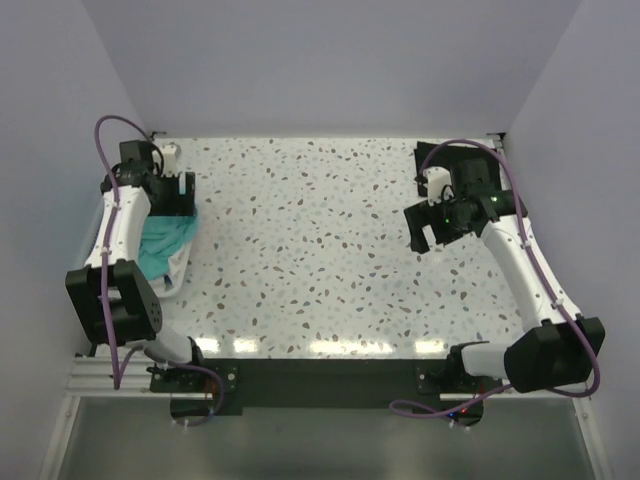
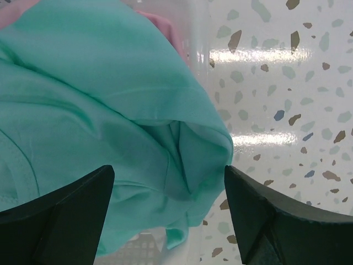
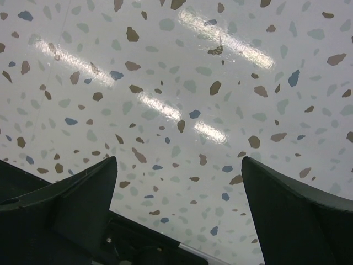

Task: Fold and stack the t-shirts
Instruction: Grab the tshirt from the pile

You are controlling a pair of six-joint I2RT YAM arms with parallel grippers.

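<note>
The teal-green t-shirt (image 1: 163,245) lies crumpled at the table's left edge, draped over the white basket. In the left wrist view the teal shirt (image 2: 99,110) fills the left and middle, and a strip of the pink t-shirt (image 2: 165,25) shows behind it. My left gripper (image 1: 177,203) hangs just above the teal cloth, open and holding nothing (image 2: 168,182). My right gripper (image 1: 428,232) is open and empty above the bare table at the right (image 3: 179,165). The black shirt lies folded at the table's back right; the white and bright blue shirts are out of view.
The white slatted basket (image 1: 176,283) sits under the teal shirt at the left edge; its slats show in the left wrist view (image 2: 138,248). The speckled terrazzo table (image 1: 320,250) spans the middle. Walls close in on the left, back and right.
</note>
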